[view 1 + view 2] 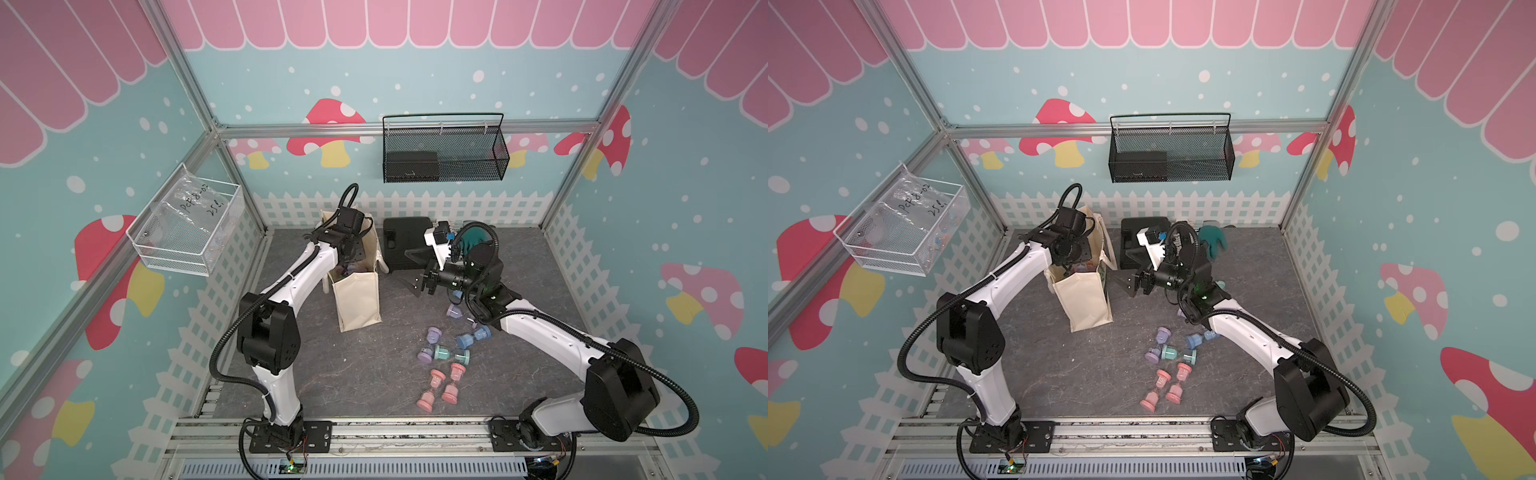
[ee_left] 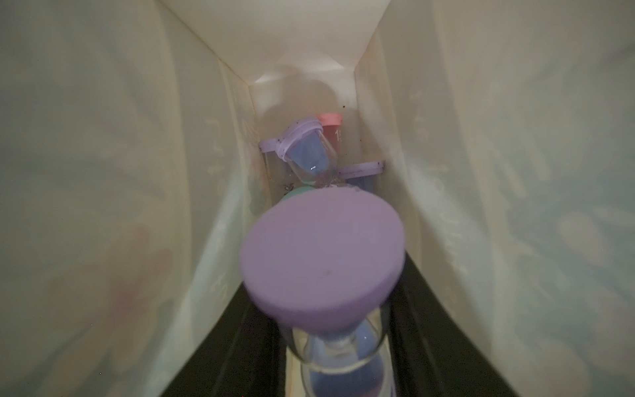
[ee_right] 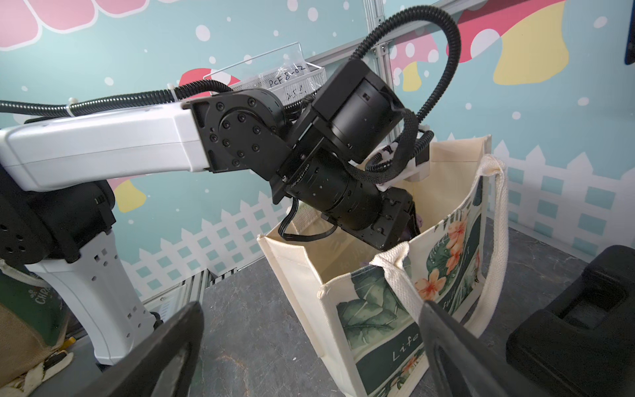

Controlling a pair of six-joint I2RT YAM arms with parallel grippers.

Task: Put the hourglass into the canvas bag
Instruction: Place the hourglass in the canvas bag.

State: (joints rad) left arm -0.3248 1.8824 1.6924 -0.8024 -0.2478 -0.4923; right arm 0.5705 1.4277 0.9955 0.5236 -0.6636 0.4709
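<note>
Grey counter [image 1: 332, 374], cream canvas bag [image 1: 359, 299]: left claw [image 2: 330, 319] pinches purple-capped glass hourglass [image 2: 323, 254] inside.
Long axis aims at bag floor; right claw [image 1: 412, 272] spread, just beside bag.

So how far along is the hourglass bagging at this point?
Done: a purple hourglass and a pink one lie at the bottom of the bag. In hand: the left gripper, inside the bag, is shut on a second purple hourglass, not yet released. Left: several more lie on the table, such as a teal hourglass and a pink pair; the right gripper hangs open beside the bag.
</note>
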